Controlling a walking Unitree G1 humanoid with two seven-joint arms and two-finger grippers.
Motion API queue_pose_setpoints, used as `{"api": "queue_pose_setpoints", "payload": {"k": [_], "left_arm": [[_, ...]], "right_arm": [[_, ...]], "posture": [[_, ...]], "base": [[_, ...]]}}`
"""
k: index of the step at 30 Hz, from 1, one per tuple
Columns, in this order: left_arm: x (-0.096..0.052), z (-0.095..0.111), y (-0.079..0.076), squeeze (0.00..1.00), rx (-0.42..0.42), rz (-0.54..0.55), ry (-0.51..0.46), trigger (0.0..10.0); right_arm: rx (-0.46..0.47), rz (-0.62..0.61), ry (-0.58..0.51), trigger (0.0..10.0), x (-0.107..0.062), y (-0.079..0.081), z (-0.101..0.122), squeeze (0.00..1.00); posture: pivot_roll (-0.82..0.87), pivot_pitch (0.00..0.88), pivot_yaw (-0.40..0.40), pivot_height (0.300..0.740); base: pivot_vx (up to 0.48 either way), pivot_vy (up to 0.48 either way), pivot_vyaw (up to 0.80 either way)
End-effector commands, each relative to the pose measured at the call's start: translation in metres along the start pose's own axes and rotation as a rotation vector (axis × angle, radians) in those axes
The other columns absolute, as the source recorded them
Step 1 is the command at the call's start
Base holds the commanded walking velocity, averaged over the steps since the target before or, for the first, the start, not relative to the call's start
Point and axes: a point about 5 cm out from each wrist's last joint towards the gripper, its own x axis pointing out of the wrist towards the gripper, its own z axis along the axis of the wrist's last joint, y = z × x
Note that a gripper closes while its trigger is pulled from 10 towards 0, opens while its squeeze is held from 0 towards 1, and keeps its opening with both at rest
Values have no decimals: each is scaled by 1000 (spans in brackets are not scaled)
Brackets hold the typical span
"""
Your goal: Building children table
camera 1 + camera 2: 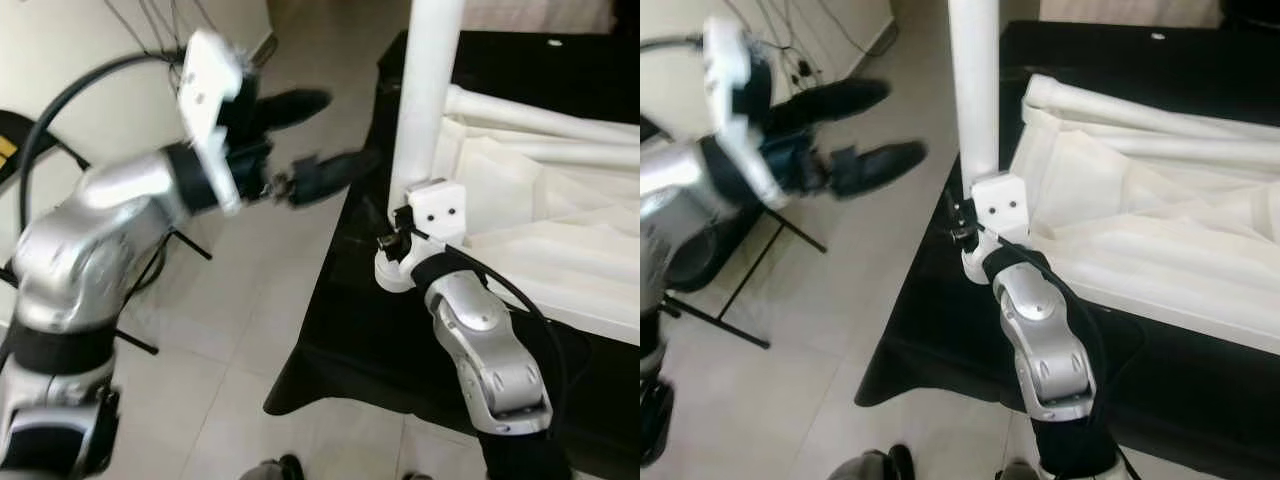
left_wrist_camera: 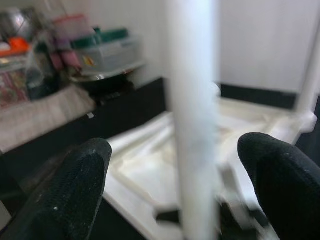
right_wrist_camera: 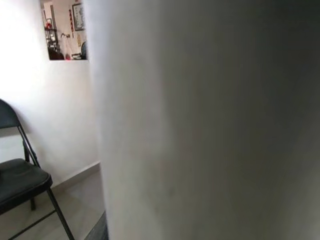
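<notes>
Left hand (image 1: 318, 135) spread, mid-air beside smooth white cylindrical table leg (image 1: 428, 90); right hand (image 1: 395, 240) at leg base, grip unclear.

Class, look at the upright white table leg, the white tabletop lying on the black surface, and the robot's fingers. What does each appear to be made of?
Table leg: probably moulded plastic; smooth, evenly white, slightly glossy tube.
Tabletop: likely the same plastic; its upturned side shows moulded ribs and ridges.
Left gripper's fingers: black, matte, finely pebbled, probably rubber or textured plastic.
</notes>
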Motion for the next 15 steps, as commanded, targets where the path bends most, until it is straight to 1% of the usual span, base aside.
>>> {"api": "queue_pose_setpoints", "payload": {"k": [1,2,3,5,7,10,11,12,15], "left_arm": [[5,-6,5,0,-6,-4,13,10000],[10,-6,8,0,-1,-10,15,10000],[10,-6,8,0,-1,-10,15,10000],[21,-7,15,0,-13,-36,26,10000],[29,-9,19,0,-20,-65,37,10000],[33,-10,20,0,-23,-80,42,10000],[37,-10,20,0,-48,-101,36,10000],[37,-10,20,0,-48,-101,36,10000],[47,-12,15,0,-122,-193,25,10000]], "right_arm": [[46,49,190,10000,-6,11,-35,0],[51,52,188,10000,-7,12,-35,0],[51,52,188,10000,-7,12,-35,0],[57,62,183,10000,-7,14,-33,0],[61,72,178,10000,-7,15,-32,0],[64,77,175,10000,-7,17,-31,0],[66,81,172,10000,-7,18,-30,0],[66,81,172,10000,-7,18,-30,0],[71,90,166,10000,-6,21,-27,0]], "posture": [[-13,236,112,740],[-15,242,113,740],[-15,242,113,740],[-15,242,114,740],[-10,245,115,740],[-9,244,116,740],[-8,246,118,740],[-8,246,118,740],[-11,248,122,740]], "base": [[0,0,0],[0,0,0],[0,0,0],[0,0,0],[0,0,0],[0,0,0],[0,0,0],[0,0,0],[0,0,0]]}}
